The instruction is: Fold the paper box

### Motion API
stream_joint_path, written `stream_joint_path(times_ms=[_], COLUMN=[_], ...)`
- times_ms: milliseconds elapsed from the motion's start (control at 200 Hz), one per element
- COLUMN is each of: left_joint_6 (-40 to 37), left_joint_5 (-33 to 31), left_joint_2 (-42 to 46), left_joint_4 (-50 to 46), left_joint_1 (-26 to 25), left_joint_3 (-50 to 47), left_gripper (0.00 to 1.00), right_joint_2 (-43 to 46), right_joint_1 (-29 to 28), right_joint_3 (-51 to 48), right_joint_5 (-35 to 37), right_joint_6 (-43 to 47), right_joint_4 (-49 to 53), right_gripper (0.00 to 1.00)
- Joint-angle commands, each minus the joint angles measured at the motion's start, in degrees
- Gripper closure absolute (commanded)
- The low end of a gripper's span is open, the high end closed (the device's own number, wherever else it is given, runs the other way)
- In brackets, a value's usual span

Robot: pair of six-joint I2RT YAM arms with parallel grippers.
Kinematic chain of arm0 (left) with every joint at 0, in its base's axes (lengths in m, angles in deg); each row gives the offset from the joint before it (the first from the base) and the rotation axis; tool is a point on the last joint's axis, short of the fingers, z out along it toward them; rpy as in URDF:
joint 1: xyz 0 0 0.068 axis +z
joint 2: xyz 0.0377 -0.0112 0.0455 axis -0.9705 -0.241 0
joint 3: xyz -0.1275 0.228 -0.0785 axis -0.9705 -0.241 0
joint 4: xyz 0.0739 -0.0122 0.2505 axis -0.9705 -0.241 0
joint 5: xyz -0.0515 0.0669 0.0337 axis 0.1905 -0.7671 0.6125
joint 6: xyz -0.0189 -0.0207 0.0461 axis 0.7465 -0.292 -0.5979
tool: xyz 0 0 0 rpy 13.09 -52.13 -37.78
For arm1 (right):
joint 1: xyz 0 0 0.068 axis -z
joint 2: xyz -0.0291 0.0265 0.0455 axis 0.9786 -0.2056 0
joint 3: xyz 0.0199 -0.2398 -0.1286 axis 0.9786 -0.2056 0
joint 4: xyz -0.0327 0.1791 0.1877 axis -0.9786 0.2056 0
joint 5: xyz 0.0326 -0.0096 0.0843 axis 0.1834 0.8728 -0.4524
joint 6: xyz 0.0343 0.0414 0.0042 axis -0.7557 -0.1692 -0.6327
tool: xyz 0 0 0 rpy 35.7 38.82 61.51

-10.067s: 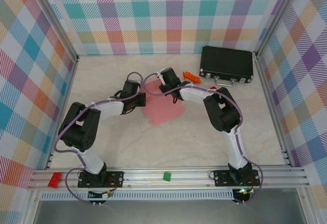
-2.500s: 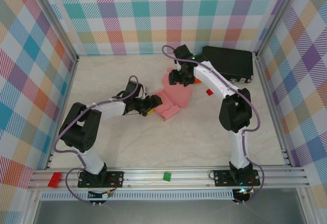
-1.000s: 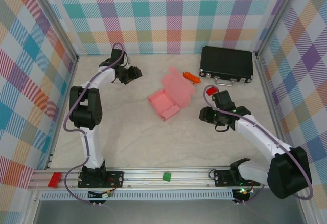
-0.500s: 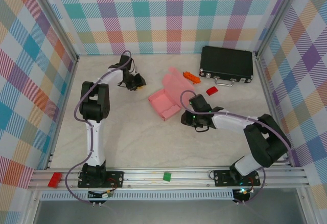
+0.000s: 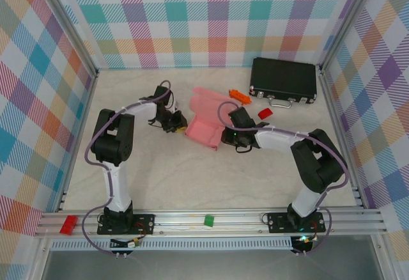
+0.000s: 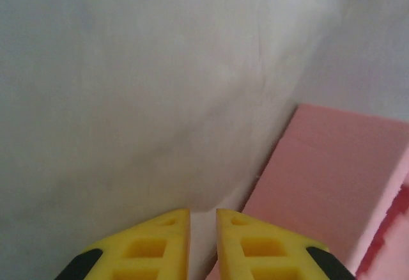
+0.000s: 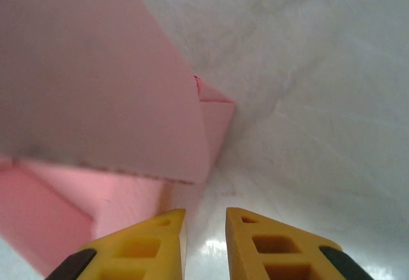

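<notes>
The paper box [image 5: 203, 131] is a pink, partly folded tray at the table's middle, with its lid flap [image 5: 209, 100] standing up behind it. My left gripper [image 5: 178, 126] sits low against the box's left side. In the left wrist view its yellow fingers [image 6: 160, 245] are a narrow gap apart over bare table, with the box wall [image 6: 332, 184] to their right. My right gripper [image 5: 225, 138] is at the box's right side. Its fingers [image 7: 275, 245] are also slightly apart and hold nothing; the pink box [image 7: 96, 88] looms above and to their left.
A black case [image 5: 283, 80] lies at the back right. A small orange piece [image 5: 238, 94] and a red piece [image 5: 264, 112] lie near it. The front rail carries a green block [image 5: 208, 220] and a red block [image 5: 67, 224]. Checked walls enclose the table.
Both arms swung in from the sides to flank the box, and both pairs of jaws widened. The lid flap leans further left than before.
</notes>
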Motion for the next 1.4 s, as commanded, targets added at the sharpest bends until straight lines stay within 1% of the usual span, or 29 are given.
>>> stream_joint_path(times_ms=[0,165,195,270,415,570,685,775,880,940,1090,1165,1305,1395], left_joint_6=[4.1,9.6,10.3,11.3,11.5,11.1,10.9,10.6,10.2,10.2,10.0,9.5,9.2,9.2], left_joint_5=[2.0,-0.1,-0.5,-1.9,-5.1,-8.1,-9.9,-9.4,-7.4,-6.5,-6.8,-6.4,-3.0,-0.6], left_joint_2=[5.2,11.1,12.2,15.1,20.0,22.7,24.6,25.3,25.1,25.0,26.1,26.6,25.3,24.2], left_joint_4=[3.0,8.7,11.4,12.6,12.5,11.3,11.7,13.4,15.1,15.9,17.0,18.3,21.3,23.4], left_joint_1=[-2.5,-4.0,-4.1,-4.2,-4.2,-4.2,-4.2,-4.2,-4.2,-4.3,-4.4,-4.3,-4.3,-4.4], left_joint_3=[-6.2,-16.0,-17.4,-20.1,-22.5,-23.4,-24.3,-25.2,-25.4,-25.5,-26.1,-26.6,-27.0,-27.3], left_gripper=[0.82,0.80,0.80,0.80,0.76,0.74,0.74,0.73,0.72,0.72,0.71,0.69,0.68,0.66], right_joint_2=[-2.6,-3.9,-3.7,-3.0,-0.4,2.9,4.6,5.2,4.0,3.1,1.2,-0.2,-2.7,-3.3], right_joint_1=[0.5,0.6,0.6,0.7,1.2,1.7,2.3,2.8,2.9,3.0,3.0,3.0,3.0,3.0], right_joint_3=[3.5,5.9,5.9,5.9,5.5,5.3,5.8,5.4,5.7,6.0,6.6,7.5,9.1,9.4], right_joint_5=[0.6,2.2,2.6,3.7,4.2,4.1,1.6,-3.4,-8.5,-10.3,-10.1,-10.3,-10.4,-10.5], right_joint_6=[3.7,5.5,5.9,6.9,9.2,11.1,12.1,12.3,12.4,12.2,11.5,11.5,11.5,11.3], right_joint_4=[3.6,6.6,7.0,8.1,9.6,11.4,12.1,10.3,8.5,8.0,7.5,7.7,8.0,7.0], right_gripper=[0.76,0.75,0.74,0.74,0.72,0.69,0.69,0.68,0.61,0.60,0.59,0.58,0.57,0.59])
